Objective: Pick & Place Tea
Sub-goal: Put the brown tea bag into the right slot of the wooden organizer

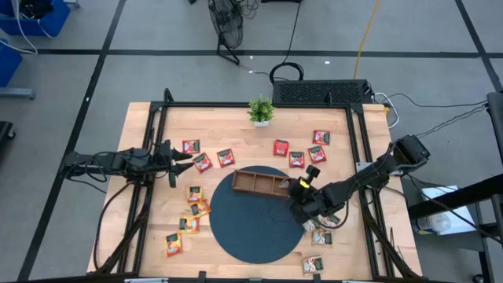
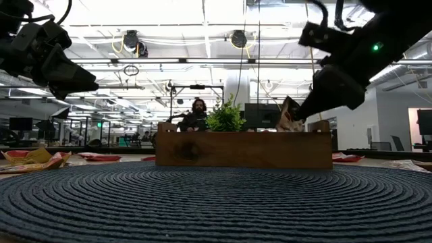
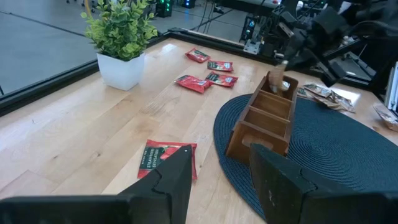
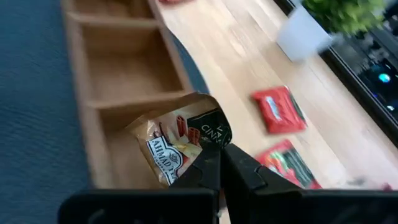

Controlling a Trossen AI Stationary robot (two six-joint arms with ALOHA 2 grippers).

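Note:
My right gripper [image 4: 221,167] is shut on a pale tan tea sachet [image 4: 180,140], over the right end compartment of the brown wooden tray [image 1: 259,183], which lies on the dark round mat [image 1: 251,228]. In the low view the sachet [image 2: 290,115] hangs at the tray's right end [image 2: 317,145]. Red sachets [image 1: 296,159] lie on the far side of the table, yellow-orange ones [image 1: 194,208] on the left and pale ones [image 1: 318,236] near the right. My left gripper [image 3: 221,177] waits open at the left, above a red sachet [image 3: 168,158]. My right gripper pinches the sachet's near edge [image 4: 200,155] between its two fingertips. The fingers slant down from the table's right near side. The sachet sticks out beyond the fingertips, bent, over the tray's end compartment [image 4: 124,155]; whether it touches the tray I cannot tell.
A small potted plant [image 1: 261,110] stands at the table's far edge. The tray's other two compartments [image 4: 118,68] look bare. A person [image 2: 197,115] sits in the room behind the table.

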